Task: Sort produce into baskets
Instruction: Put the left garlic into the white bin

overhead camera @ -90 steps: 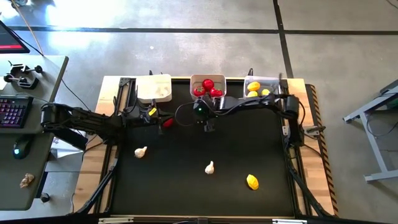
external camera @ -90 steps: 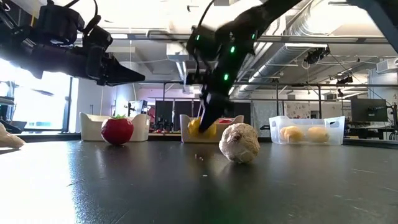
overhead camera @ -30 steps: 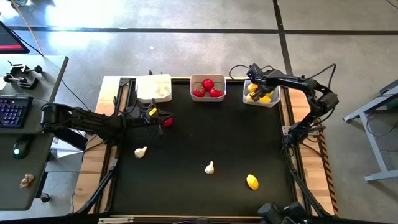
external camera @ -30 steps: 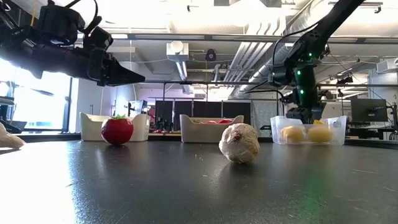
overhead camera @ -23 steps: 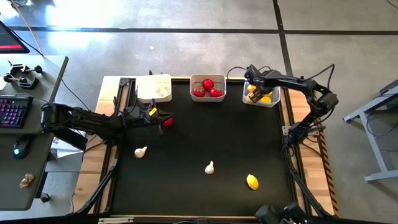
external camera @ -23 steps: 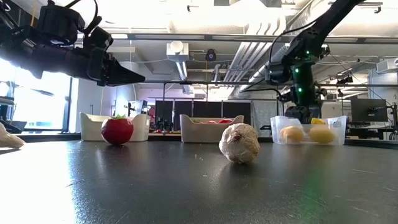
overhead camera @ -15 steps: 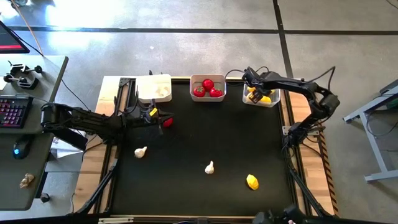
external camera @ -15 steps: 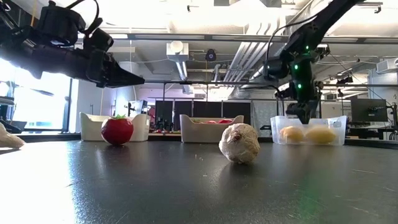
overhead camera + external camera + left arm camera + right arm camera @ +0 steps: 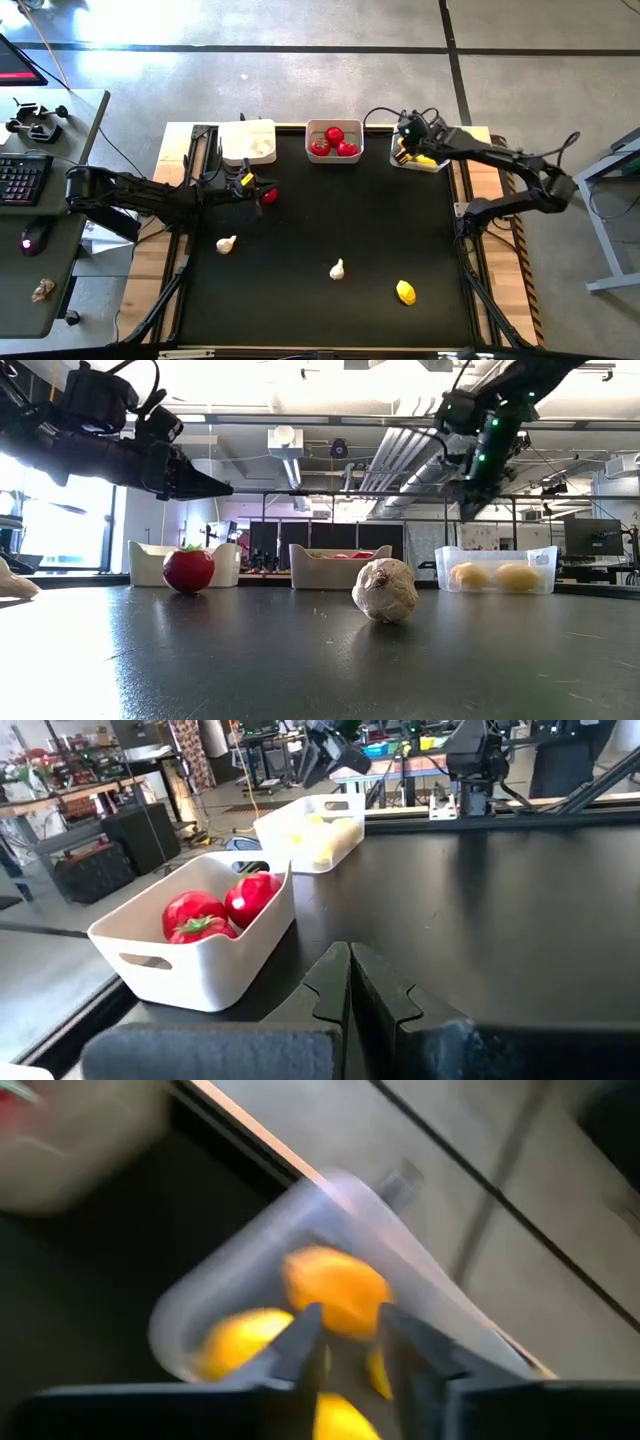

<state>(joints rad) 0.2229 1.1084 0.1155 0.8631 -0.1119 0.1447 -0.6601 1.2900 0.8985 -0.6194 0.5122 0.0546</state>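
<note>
While our right gripper hangs slightly parted and holding nothing over the clear plastic bin with yellow lemons, our left gripper waits clenched.

Bright overhead light, window glare at low view's left, sheen on dark desk, right wrist view motion-blurred

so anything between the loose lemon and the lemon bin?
Nothing visible. The lemon lies at the table's near edge; bare black mat runs to the clear bin at the far right corner. Garlic sits off to the side.
</note>
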